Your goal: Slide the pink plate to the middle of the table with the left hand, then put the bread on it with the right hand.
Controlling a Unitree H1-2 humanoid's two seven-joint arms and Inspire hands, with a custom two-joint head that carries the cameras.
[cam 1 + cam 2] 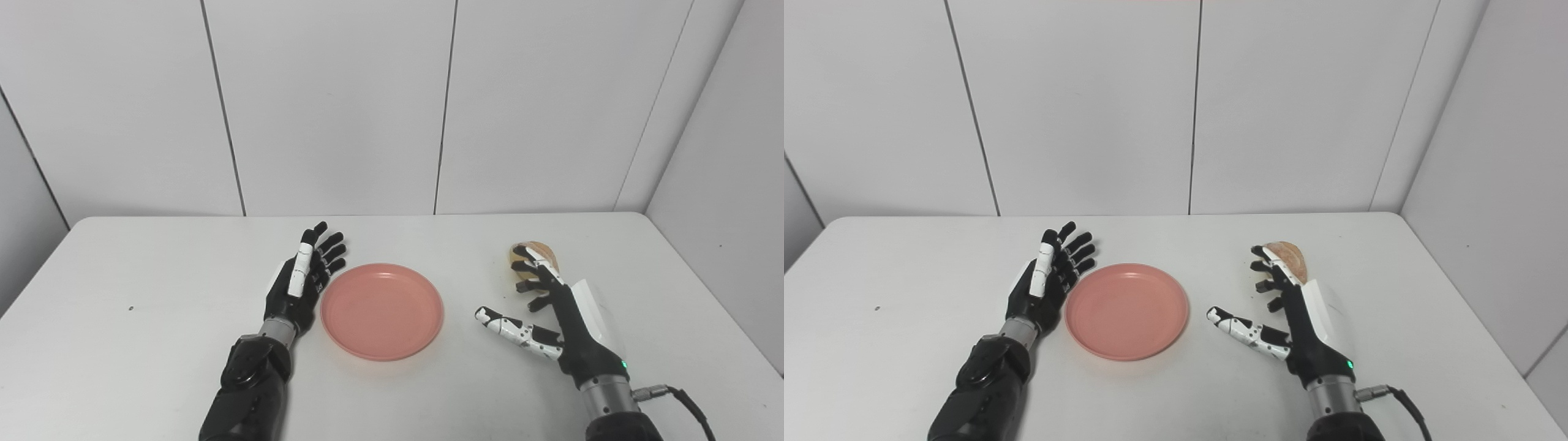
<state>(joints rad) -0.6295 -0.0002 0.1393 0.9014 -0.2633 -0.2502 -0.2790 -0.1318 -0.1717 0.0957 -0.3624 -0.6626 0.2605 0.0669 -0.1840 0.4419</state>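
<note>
The pink plate (pixel 382 310) lies flat near the middle of the white table (pixel 153 294), with nothing on it. My left hand (pixel 303 278) stands open right beside the plate's left rim, palm toward it, fingers stretched out. The bread (pixel 1290 258), a small tan roll, rests on the table at the right. My right hand (pixel 1286 306) is open in front of the bread, its fingertips (pixel 525 267) partly covering the roll and its thumb spread toward the plate. Whether those fingers touch the bread I cannot tell.
White wall panels (pixel 331 104) stand behind the table and along its right side. A black cable (pixel 686 401) runs from my right wrist over the table's front right corner. A small dark speck (pixel 130 308) marks the table at the left.
</note>
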